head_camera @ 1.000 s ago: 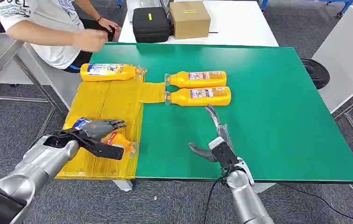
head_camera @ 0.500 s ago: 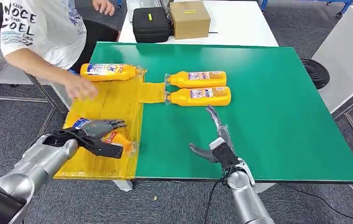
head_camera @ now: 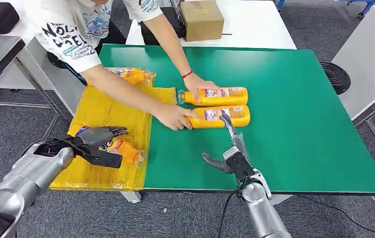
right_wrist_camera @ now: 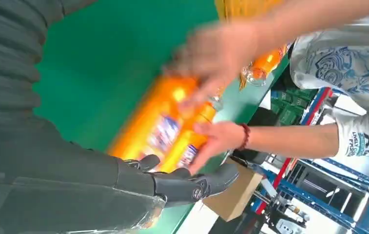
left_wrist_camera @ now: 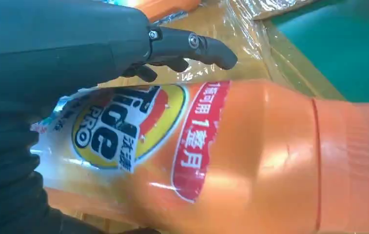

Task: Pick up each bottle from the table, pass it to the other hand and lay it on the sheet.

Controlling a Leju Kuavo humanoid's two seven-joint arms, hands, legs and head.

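An orange bottle (head_camera: 124, 151) (left_wrist_camera: 250, 161) lies on the yellow sheet (head_camera: 111, 106) near its front edge. My left hand (head_camera: 97, 145) sits around it, fingers (left_wrist_camera: 192, 44) stretched straight above it with sheet showing in between. Two more orange bottles (head_camera: 218, 95) (head_camera: 222, 115) lie side by side on the green table (head_camera: 299, 124), blurred orange in the right wrist view (right_wrist_camera: 163, 126). A person's hands rest on their neck ends. My right hand (head_camera: 229, 148) is open just short of the nearer one, fingers pointing at it. Another bottle (head_camera: 132, 75) lies at the sheet's far end, half hidden by the person's arm.
The person (head_camera: 76, 29) leans in from the far left, both arms across the sheet and table. A cardboard box (head_camera: 201, 19) stands on the white table behind. A round black base (head_camera: 335, 77) sits on the floor to the right.
The person has reached across and put both hands on the two table bottles, which now lie a little nearer to me. My left hand has drawn back slightly; its bottle stayed put.
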